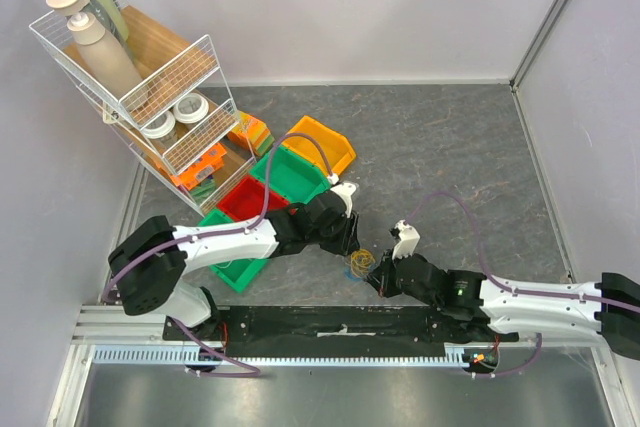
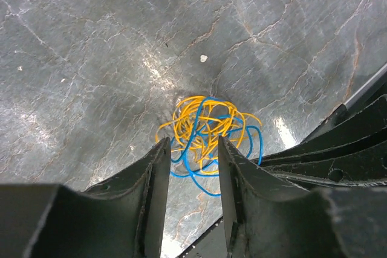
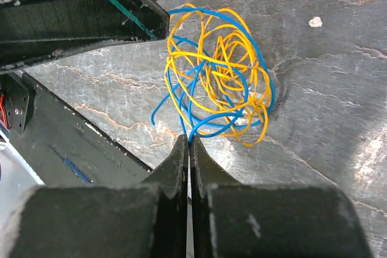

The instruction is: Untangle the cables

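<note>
The cables (image 1: 359,262) are a small tangle of thin yellow and blue wires lying on the grey table between the two grippers. In the left wrist view the cables (image 2: 208,130) lie just beyond my left gripper (image 2: 192,144), which is open, its fingertips at the tangle's near edge with blue loops between them. In the right wrist view my right gripper (image 3: 189,141) is shut on blue strands at the near edge of the cables (image 3: 221,77). The left gripper's fingers (image 3: 130,13) show at the upper left there. In the top view the left gripper (image 1: 349,244) and right gripper (image 1: 376,277) flank the tangle.
Green (image 1: 291,174), red (image 1: 246,199) and orange (image 1: 327,143) bins stand behind the left arm. A white wire rack (image 1: 150,97) with bottles and jars stands at the back left. A black base bar (image 1: 330,332) runs along the near edge.
</note>
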### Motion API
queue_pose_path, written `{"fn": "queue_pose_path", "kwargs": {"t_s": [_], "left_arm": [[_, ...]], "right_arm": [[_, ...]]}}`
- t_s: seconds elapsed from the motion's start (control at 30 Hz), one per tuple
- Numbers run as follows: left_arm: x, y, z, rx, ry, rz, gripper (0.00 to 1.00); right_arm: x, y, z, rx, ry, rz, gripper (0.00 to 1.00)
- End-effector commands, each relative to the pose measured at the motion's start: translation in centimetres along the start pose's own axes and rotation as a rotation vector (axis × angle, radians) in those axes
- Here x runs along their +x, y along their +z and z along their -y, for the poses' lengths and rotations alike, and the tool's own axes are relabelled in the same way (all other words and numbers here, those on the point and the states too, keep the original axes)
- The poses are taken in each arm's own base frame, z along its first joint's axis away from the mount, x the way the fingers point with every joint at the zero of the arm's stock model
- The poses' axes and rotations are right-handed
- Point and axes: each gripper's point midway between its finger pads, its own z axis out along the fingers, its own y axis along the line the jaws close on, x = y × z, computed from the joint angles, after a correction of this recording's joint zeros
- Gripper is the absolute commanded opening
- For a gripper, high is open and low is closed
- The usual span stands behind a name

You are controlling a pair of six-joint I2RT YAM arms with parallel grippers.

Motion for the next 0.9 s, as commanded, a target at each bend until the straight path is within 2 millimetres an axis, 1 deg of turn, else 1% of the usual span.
{"fn": "queue_pose_path", "kwargs": {"t_s": [0.0, 0.03, 0.1, 0.13, 0.2, 0.23, 0.3, 0.33, 0.37, 0.4, 0.47, 0.5, 0.63, 0.77, 0.87], "left_arm": [[-1.7, -0.1, -0.6, -0.032, 0.016, 0.072, 0.41], [-1.9, -0.4, -0.6, -0.035, 0.0, 0.086, 0.41], [-2.2, -0.7, -1.0, -0.051, -0.035, 0.112, 0.5], [-2.2, -0.8, -1.2, -0.058, -0.056, 0.115, 0.51], [-1.7, -0.9, -1.5, -0.069, -0.073, 0.106, 0.5], [-1.5, -0.9, -1.4, -0.058, -0.074, 0.098, 0.48], [-1.0, -0.8, -0.3, 0.018, -0.057, 0.079, 0.46], [-0.7, -0.8, 0.7, 0.08, -0.039, 0.068, 0.43], [-0.3, -0.7, 1.0, 0.103, -0.029, 0.056, 0.41], [-0.7, -0.6, 1.6, 0.132, -0.026, 0.072, 0.4], [-0.6, -0.5, 1.8, 0.144, -0.012, 0.066, 0.36], [-0.5, -0.3, 1.7, 0.141, -0.01, 0.063, 0.31], [-0.4, 0.2, 2.2, 0.161, -0.005, 0.044, 0.24], [0.0, 0.7, 2.2, 0.157, -0.001, 0.028, 0.22], [0.3, 1.1, 1.8, 0.128, 0.0, 0.007, 0.22]], "right_arm": [[-0.2, -0.2, 0.9, 0.026, -0.013, 0.02, 0.0], [0.0, -0.2, 1.0, 0.028, -0.014, 0.018, 0.0], [0.0, -0.2, 1.1, 0.031, -0.015, 0.017, 0.0], [0.0, -0.2, 1.2, 0.033, -0.016, 0.015, 0.0], [0.0, -0.2, 1.2, 0.036, -0.016, 0.016, 0.0], [0.0, -0.1, 1.3, 0.039, -0.018, 0.017, 0.0], [0.1, -0.1, 1.3, 0.04, -0.02, 0.014, 0.0], [0.2, -0.1, 1.4, 0.042, -0.019, 0.013, 0.0], [0.1, -0.1, 1.3, 0.04, -0.018, 0.014, 0.0], [0.1, -0.1, 1.3, 0.039, -0.019, 0.015, 0.0], [0.0, -0.1, 1.2, 0.039, -0.021, 0.015, 0.0], [0.0, -0.1, 1.1, 0.036, -0.02, 0.016, 0.0], [0.0, -0.2, 1.1, 0.033, -0.022, 0.014, 0.0], [-0.1, -0.3, 1.0, 0.029, -0.019, 0.017, 0.0], [-0.4, -0.3, 0.7, 0.023, -0.018, 0.023, 0.0]]}}
